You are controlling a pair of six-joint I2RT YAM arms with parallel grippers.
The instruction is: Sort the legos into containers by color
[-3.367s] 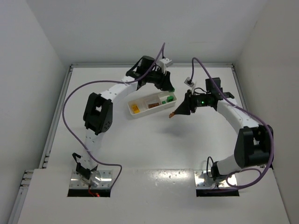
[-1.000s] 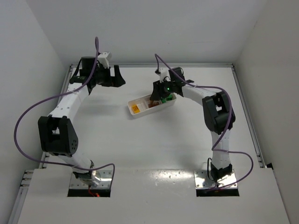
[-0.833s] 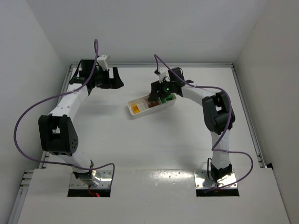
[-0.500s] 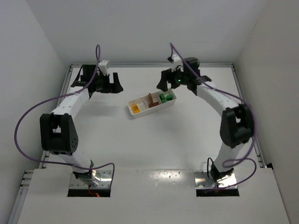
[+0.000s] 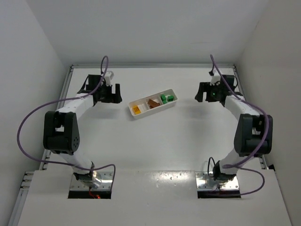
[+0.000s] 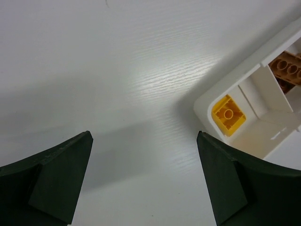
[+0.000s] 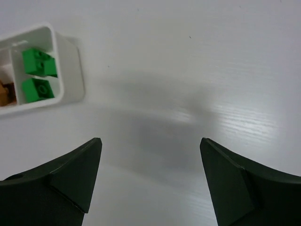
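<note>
The white tray (image 5: 141, 113) lies at the table's middle back, its three containers side by side. A yellow-orange lego (image 5: 136, 109) sits in the left one, a reddish-brown lego (image 5: 153, 103) in the middle, three green legos (image 5: 167, 98) in the right. My left gripper (image 5: 114, 93) hovers left of the tray, open and empty; its wrist view shows the yellow lego (image 6: 228, 114) and brown lego (image 6: 288, 69) inside the tray (image 6: 205, 103). My right gripper (image 5: 201, 92) hangs right of the tray, open and empty, with the green legos (image 7: 39, 62) at upper left in the tray (image 7: 70, 61).
White walls close the table at the back and sides. A raised rail (image 5: 59, 113) runs along the left edge. Purple cables (image 5: 33, 117) loop off both arms.
My right gripper let go of the brown lego in the middle container, opened wider and swung away right. The left gripper moved left, away from the tray, and opened wider.
</note>
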